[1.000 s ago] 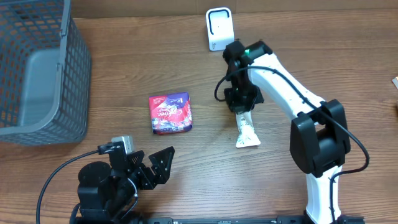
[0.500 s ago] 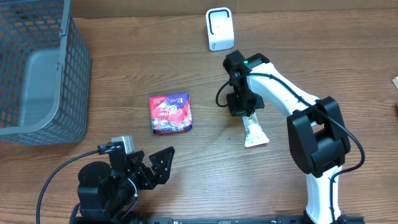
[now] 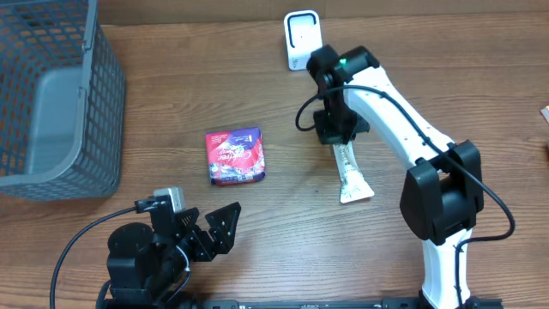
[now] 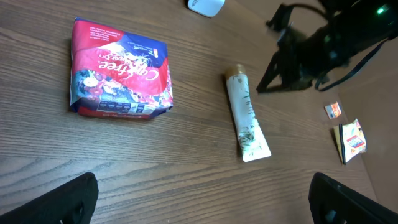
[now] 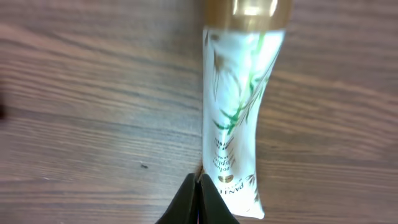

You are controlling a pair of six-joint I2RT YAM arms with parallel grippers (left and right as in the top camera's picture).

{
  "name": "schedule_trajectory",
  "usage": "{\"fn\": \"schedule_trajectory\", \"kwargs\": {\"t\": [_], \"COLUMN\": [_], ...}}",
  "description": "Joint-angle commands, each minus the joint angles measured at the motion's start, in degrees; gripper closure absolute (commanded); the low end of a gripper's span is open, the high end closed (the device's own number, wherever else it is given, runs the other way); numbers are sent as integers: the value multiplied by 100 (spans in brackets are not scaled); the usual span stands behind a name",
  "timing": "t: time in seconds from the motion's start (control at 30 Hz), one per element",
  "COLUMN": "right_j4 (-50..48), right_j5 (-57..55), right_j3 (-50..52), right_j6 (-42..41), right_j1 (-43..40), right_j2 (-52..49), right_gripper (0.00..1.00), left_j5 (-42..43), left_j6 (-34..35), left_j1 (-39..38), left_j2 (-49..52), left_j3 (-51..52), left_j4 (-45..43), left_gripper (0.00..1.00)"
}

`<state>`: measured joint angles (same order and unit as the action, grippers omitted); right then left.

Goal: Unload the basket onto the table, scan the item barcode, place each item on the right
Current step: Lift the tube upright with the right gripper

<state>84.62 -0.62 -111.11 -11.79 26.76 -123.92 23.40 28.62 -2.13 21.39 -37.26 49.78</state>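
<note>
Tube (image 3: 350, 176) lies flat, right of centre in the overhead. Right gripper (image 5: 199, 194) is pinched shut on nothing, tips beside it. Left gripper (image 3: 214, 230) gapes wide, empty, lower left. Looks light, soft, slick — I'd pinch near the stiff cap (image 5: 249, 6).

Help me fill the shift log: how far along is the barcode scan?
Done: nothing visibly; the tube lies flat on the table, apart from the white scanner. In hand: the right gripper, shut, is by the tube without clearly gripping it; the left gripper sits open. Left: pick the tube up and show its barcode to the scanner.
</note>
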Motion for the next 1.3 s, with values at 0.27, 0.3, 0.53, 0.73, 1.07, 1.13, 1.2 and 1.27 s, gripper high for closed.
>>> {"fn": "schedule_trajectory", "kwargs": {"t": [0.27, 0.3, 0.53, 0.73, 1.07, 1.13, 1.2, 1.27], "right_j4": [-417, -476, -684, -752, -1318, -1399, -1506, -1609], "right_j5": [-321, -321, -472, -468, -470, -476, -522, -555], "right_j3": [730, 800, 1054, 1058, 1447, 1550, 1659, 1749], "right_j6": [-44, -44, -39, -42, -39, -39, -37, -35], "right_j1": [7, 7, 7, 7, -37, -57, -79, -96], "right_j2": [72, 72, 68, 68, 68, 68, 68, 66], "right_gripper": [96, 96, 96, 96, 96, 96, 96, 96], "left_j5": [39, 39, 39, 39, 39, 39, 39, 39], "left_j6": [57, 57, 57, 57, 57, 57, 57, 57], "left_j1": [24, 24, 24, 24, 24, 24, 24, 24], "left_j2": [-24, -24, -24, -24, -24, -24, -24, -24], "left_j3": [-33, -33, -33, -33, -33, -33, -33, -33], "left_j4": [-7, -7, -7, -7, -7, -7, -7, -7], "left_gripper": [0, 0, 0, 0, 0, 0, 0, 0]}}
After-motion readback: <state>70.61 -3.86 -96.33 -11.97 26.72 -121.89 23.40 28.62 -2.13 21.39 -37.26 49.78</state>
